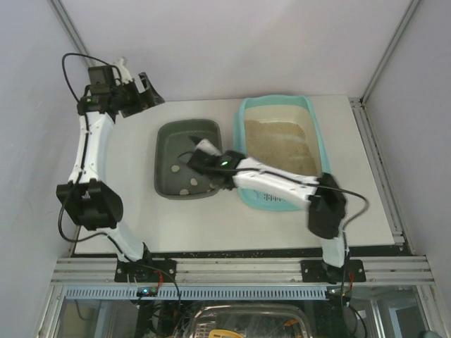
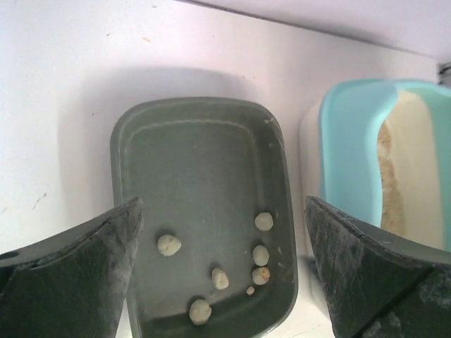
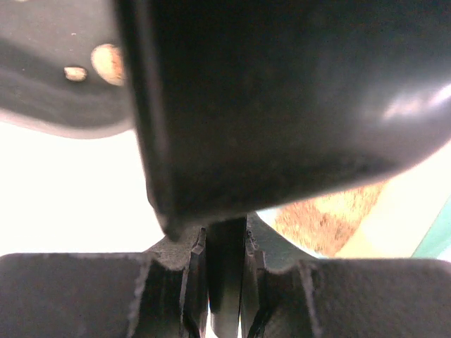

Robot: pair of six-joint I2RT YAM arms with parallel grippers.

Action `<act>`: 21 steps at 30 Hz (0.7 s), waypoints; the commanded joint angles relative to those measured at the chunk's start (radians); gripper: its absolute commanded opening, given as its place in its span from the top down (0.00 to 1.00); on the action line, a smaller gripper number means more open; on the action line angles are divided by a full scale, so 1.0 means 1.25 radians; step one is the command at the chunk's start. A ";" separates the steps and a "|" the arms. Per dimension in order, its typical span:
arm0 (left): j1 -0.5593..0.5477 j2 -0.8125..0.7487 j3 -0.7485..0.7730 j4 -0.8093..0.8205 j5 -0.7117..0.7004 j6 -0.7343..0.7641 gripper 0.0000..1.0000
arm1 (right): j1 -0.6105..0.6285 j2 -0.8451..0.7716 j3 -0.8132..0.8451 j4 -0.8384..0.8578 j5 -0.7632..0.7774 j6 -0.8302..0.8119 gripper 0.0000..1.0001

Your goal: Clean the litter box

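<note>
We see the litter box [image 1: 275,98] on the right half of the white table [image 1: 134,155], with beige litter [image 1: 278,144] in its far part. It sits just beside the dark grey tray [image 2: 197,162], where several pale clumps [image 2: 169,244] lie. Our right gripper [image 3: 225,282] clamps the thin handle of a dark scoop [image 3: 282,105] over the tray's near right corner. Our left gripper [image 2: 222,211] is raised at the far left, fingers spread wide and holding nothing.
</note>
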 commanded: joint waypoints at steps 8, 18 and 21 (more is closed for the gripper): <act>-0.390 -0.103 -0.102 0.135 -0.357 -0.013 0.00 | -0.365 -0.628 -0.246 0.065 -0.251 0.225 1.00; -0.654 0.048 -0.019 0.124 -0.487 -0.040 0.00 | -0.629 -0.804 -0.362 0.055 -0.507 0.297 1.00; -0.705 0.057 -0.050 0.132 -0.516 -0.017 0.00 | -0.646 -0.854 -0.392 0.047 -0.546 0.321 1.00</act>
